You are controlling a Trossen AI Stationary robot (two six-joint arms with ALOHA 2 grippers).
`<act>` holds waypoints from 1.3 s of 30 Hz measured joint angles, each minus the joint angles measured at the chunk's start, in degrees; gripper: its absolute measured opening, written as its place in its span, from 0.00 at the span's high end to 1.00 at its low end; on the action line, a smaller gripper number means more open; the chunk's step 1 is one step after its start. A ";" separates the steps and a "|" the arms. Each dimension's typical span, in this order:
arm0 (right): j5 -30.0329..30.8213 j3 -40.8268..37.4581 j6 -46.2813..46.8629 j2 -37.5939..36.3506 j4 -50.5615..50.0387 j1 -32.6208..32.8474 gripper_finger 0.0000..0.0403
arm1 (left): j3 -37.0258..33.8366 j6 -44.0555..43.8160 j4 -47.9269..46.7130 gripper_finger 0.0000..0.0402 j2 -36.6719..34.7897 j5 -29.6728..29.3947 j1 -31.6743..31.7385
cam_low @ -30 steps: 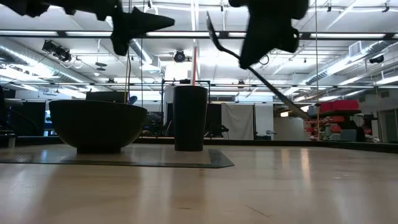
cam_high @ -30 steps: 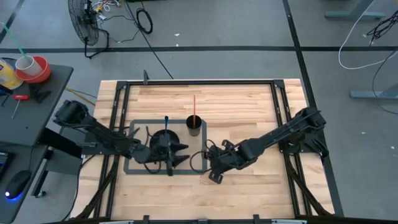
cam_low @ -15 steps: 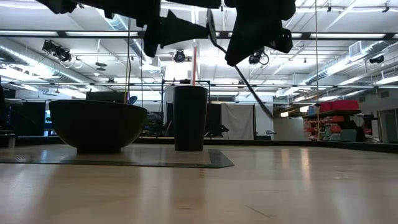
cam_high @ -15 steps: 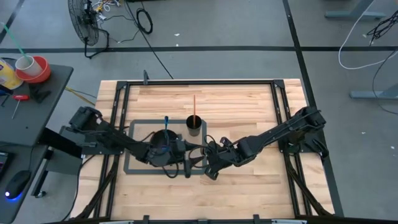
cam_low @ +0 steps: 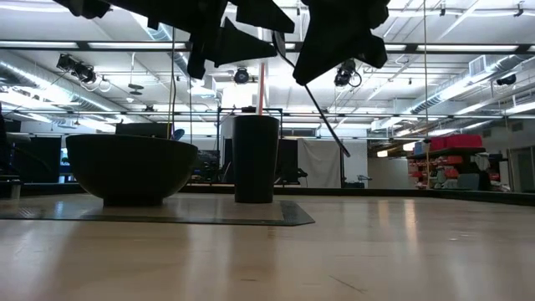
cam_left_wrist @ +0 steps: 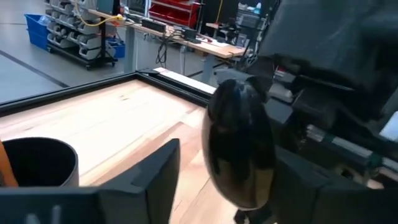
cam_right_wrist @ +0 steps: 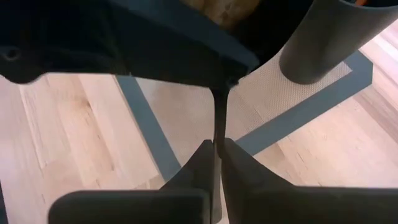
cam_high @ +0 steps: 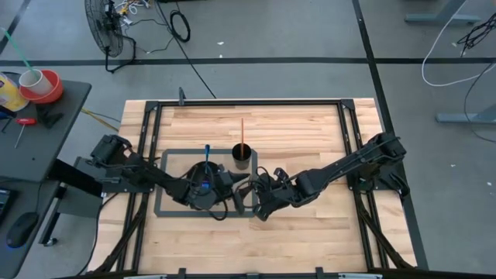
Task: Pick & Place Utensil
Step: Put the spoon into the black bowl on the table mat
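A black spoon is up in the air between both grippers; its bowl [cam_left_wrist: 239, 149] fills the left wrist view and its thin handle [cam_low: 330, 125] slants down in the low view. My right gripper [cam_right_wrist: 217, 146] is shut on the handle, right of the mat [cam_high: 167, 209]. My left gripper [cam_left_wrist: 233, 162] is open just right of the black bowl [cam_low: 131, 167], with its fingers on either side of the spoon's bowl; whether they touch it I cannot tell. A black cup [cam_high: 242, 155] with a red straw stands on the mat's far right corner. My right gripper pinches the spoon's handle [cam_right_wrist: 217, 127] between its two fingers, which lie along it. The spoon is lifted clear of the table. Its bowl end points toward my left gripper, and the handle's free end [cam_low: 346, 153] hangs down behind the hold.
The black bowl [cam_high: 194, 194] sits on the grey mat under my left arm, with a blue-tipped utensil [cam_high: 207, 149] at its far rim. Bare wooden table lies near and right of the mat. A black frame borders the table [cam_high: 364, 139].
My left gripper has moved from over the bowl toward the table's right, up to the spoon's bowl. My right gripper has turned the spoon, so its handle now hangs more steeply, and has shifted slightly toward the left gripper.
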 joint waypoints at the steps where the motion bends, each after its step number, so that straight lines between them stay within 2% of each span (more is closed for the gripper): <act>1: -0.01 0.00 -0.11 0.00 -0.01 0.00 0.96 | 0.00 0.00 0.34 0.50 0.00 -0.04 0.00; 10: -0.21 0.00 -2.80 -0.01 0.94 0.69 0.96 | -0.06 0.16 1.57 0.94 0.00 -0.62 -0.57; 15: 0.00 -0.02 -5.35 -0.02 2.50 2.20 0.95 | -0.09 1.13 1.62 0.94 -0.54 -1.00 -1.90; 20: 0.21 0.42 -9.11 -0.07 2.11 4.24 0.87 | -0.09 4.23 -2.40 0.96 -5.27 -1.70 -3.86; 23: 0.75 1.31 -12.00 -0.10 2.45 5.69 0.80 | -0.04 0.95 -12.18 0.96 -11.04 -0.47 -4.90; 25: 3.52 1.72 -14.85 -0.34 3.58 6.71 0.75 | -0.02 -4.27 -21.10 0.96 -15.24 2.45 -5.05; 28: 10.09 1.81 -24.64 -0.35 8.74 8.50 0.67 | -0.02 -12.08 -31.25 0.94 -20.78 7.53 -4.68; 32: 15.62 1.97 -48.85 0.97 18.38 11.24 0.58 | -0.04 -19.24 -41.60 0.95 -26.20 17.16 -2.59; 37: 16.16 1.92 -74.22 5.50 36.54 12.35 0.53 | -0.07 -23.29 -47.28 0.95 -31.13 30.23 0.92; 39: 16.09 1.92 -83.72 8.01 43.98 12.35 0.53 | -0.07 -24.38 -48.73 0.94 -32.64 33.72 2.19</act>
